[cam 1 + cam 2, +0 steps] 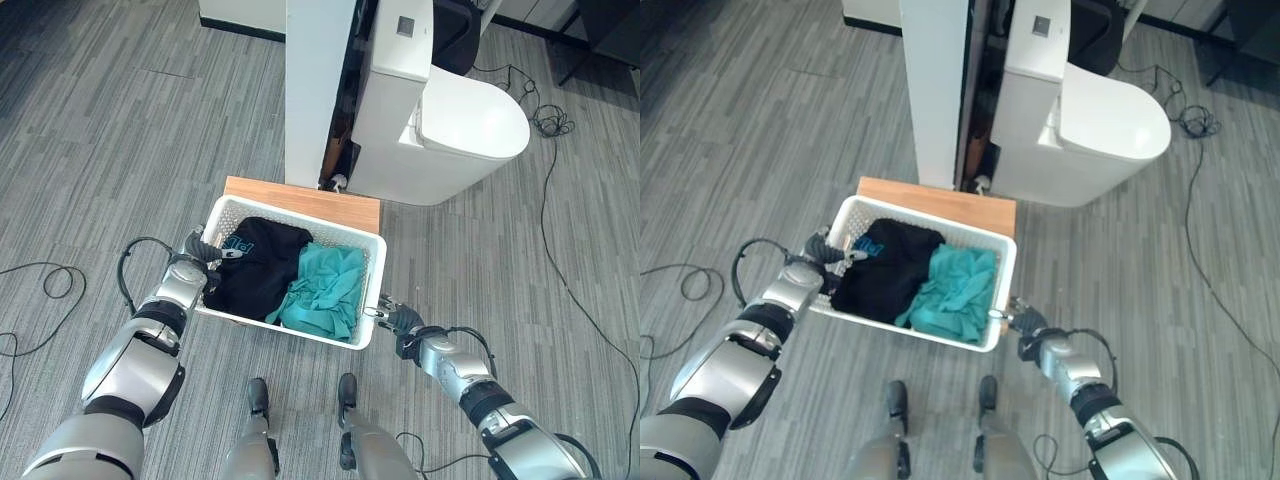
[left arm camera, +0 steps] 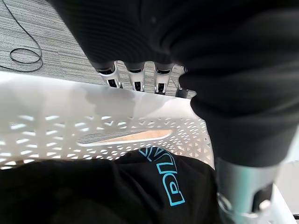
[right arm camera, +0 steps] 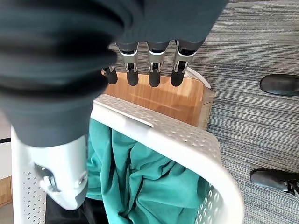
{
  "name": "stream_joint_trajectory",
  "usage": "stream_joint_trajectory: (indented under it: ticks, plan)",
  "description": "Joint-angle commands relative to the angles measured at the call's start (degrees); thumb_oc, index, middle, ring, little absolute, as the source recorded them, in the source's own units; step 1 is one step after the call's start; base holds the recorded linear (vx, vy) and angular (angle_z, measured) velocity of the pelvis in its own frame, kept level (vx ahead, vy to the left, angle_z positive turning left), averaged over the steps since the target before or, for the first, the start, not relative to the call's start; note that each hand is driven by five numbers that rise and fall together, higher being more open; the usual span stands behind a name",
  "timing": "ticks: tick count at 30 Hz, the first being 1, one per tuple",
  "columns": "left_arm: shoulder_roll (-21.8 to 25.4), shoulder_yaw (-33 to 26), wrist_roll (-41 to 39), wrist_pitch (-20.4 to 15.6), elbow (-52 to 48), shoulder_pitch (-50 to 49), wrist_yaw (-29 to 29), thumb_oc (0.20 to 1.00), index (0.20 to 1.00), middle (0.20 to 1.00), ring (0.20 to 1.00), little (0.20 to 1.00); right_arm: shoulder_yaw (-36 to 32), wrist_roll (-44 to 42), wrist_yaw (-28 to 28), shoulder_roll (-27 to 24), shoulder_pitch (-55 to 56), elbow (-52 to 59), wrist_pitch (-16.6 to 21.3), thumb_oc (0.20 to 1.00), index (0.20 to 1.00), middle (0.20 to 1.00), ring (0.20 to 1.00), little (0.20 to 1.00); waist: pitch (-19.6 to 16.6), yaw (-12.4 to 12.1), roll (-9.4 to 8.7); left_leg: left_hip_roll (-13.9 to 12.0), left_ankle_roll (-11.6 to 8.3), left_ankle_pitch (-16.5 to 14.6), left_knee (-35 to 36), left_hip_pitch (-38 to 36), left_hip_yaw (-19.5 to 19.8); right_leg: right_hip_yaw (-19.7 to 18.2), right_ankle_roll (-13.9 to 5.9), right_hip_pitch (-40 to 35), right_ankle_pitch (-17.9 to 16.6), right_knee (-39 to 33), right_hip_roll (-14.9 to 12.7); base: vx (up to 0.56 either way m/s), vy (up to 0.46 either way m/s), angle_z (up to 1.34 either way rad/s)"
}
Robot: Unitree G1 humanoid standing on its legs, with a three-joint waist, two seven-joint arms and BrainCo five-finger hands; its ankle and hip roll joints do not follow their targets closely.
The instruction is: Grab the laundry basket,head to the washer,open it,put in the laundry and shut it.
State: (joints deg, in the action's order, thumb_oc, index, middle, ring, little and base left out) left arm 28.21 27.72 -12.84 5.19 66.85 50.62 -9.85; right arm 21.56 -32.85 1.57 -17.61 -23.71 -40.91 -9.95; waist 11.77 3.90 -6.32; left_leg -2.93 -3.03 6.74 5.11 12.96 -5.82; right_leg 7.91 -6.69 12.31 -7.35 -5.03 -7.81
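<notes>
A white perforated laundry basket (image 1: 300,213) stands on a low wooden stand (image 1: 310,203) in front of me. It holds a black garment (image 1: 255,265) with teal print on the left and a teal garment (image 1: 325,290) on the right. My left hand (image 1: 195,255) is against the basket's left end, by the basket wall (image 2: 70,107). My right hand (image 1: 400,322) is at the right end. In the right wrist view its straight fingers (image 3: 154,70) hang outside the rim (image 3: 177,140) and its thumb (image 3: 60,172) is inside, over the teal cloth.
A tall white panel (image 1: 315,90) and a white appliance with a rounded front (image 1: 450,130) stand just behind the stand. A black cable (image 1: 550,120) trails over the grey striped floor at the right. Open floor lies to the left.
</notes>
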Motion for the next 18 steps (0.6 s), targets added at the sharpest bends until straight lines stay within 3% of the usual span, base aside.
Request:
stream_joint_trajectory:
  ticks: [1,12,18]
  plan:
    - [-1.8,-0.1,2.5,-2.0,5.0,5.3,-0.1,1.0,1.0,1.0,1.0,1.0,-0.9,1.4,1.1,-1.3,-1.6,0.2,1.7,1.0,1.0,1.0,1.0,1.0,0.2,-0.9,-0.26,0.3,-0.6,-3.6,-0.1,-2.6,0.6,-1.7,-6.67,-0.3,-1.9,0.0,-6.2,0.0,0.0,0.0]
    - [-2.8,-0.1,6.8,-1.3,8.6,2.5,0.4,1.0,1.0,1.0,1.0,1.0,-0.8,1.2,2.0,-0.3,-1.6,-1.1,2.0,1.0,1.0,1.0,1.0,1.0,-0.3,-0.7,-0.67,-0.1,-0.72,-3.4,-0.1,-2.3,0.6,-1.8,-6.47,0.3,-1.8,0.0,-5.8,0.0,-0.001,-0.02]
    - [-3.6,-1.3,6.8,-1.8,7.5,0.8,-0.3,1.0,1.0,1.0,1.0,1.0,-0.6,6.4,1.1,-0.8,-2.3,3.2,2.7,1.0,1.0,1.0,1.0,1.0,0.2,-0.4,-0.67,-0.2,-0.74,-3.3,-0.1,-1.4,0.2,-2.3,-6.47,1.3,-2.0,0.0,-5.7,0.0,0.001,-0.02]
